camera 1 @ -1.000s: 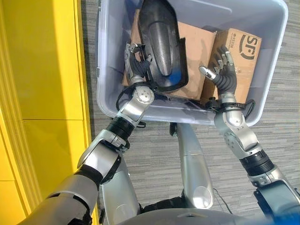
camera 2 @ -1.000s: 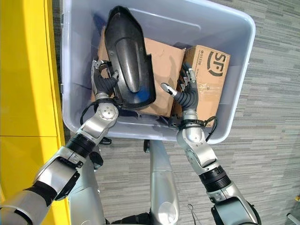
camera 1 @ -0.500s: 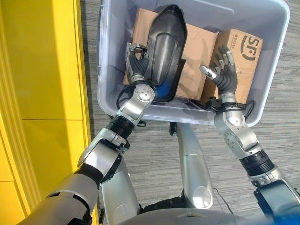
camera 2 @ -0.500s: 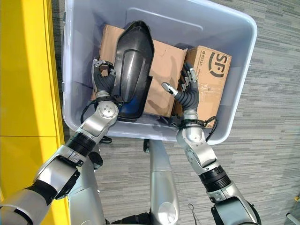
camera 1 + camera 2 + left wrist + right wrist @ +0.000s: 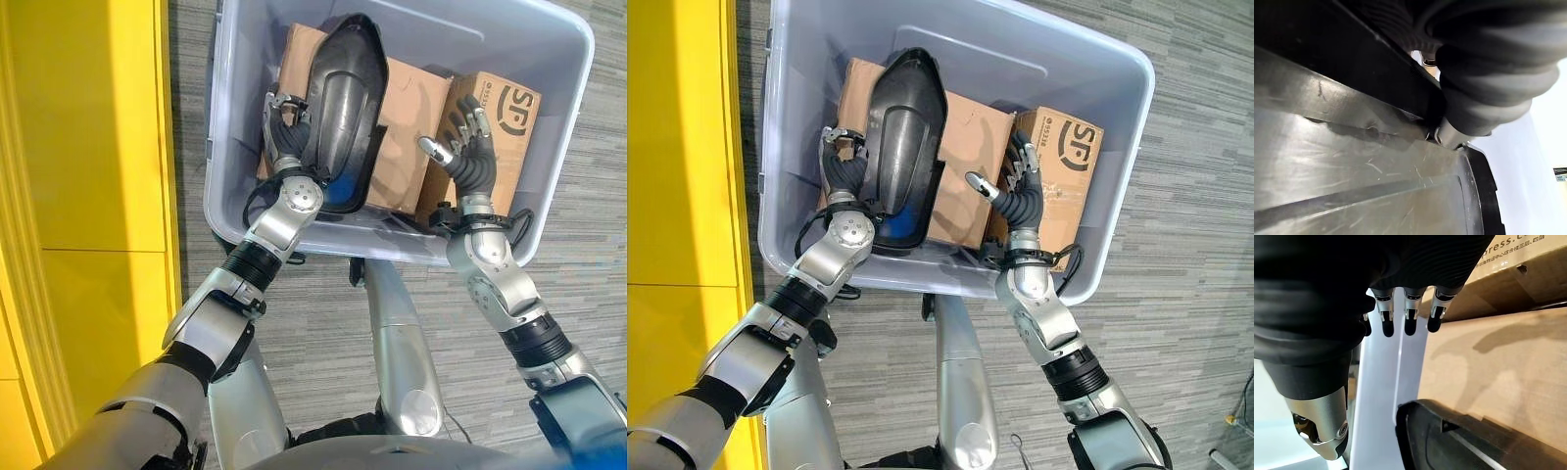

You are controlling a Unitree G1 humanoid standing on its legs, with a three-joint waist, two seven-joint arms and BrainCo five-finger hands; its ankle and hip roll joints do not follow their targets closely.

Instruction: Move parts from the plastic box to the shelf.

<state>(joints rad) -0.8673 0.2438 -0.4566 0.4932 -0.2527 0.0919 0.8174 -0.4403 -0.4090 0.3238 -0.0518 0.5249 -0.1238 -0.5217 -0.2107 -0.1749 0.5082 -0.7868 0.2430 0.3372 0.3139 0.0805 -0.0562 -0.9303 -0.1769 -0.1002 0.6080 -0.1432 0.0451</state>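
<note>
A long black curved shell part (image 5: 343,108) stands on end in the grey plastic box (image 5: 220,147), leaning on a large cardboard box (image 5: 416,117). My left hand (image 5: 285,127) is at the part's left edge with its fingers curled round that edge. The part's glossy surface (image 5: 1352,161) lies right against the hand in the left wrist view. My right hand (image 5: 468,152) is open inside the box, between the large carton and a small cardboard box (image 5: 509,108). Its straight fingers (image 5: 1409,323) hold nothing, and the part's edge (image 5: 1459,440) shows below them.
A tall yellow panel (image 5: 88,196) runs along the left, close beside the plastic box. Grey striped carpet (image 5: 323,313) lies around the box. The two cartons take up most of the box's floor, leaving a bare strip along the far wall (image 5: 1019,59).
The black part has turned in my left hand: its top swung from the left toward the right and its lower end dropped near the front wall. My right hand stayed put.
</note>
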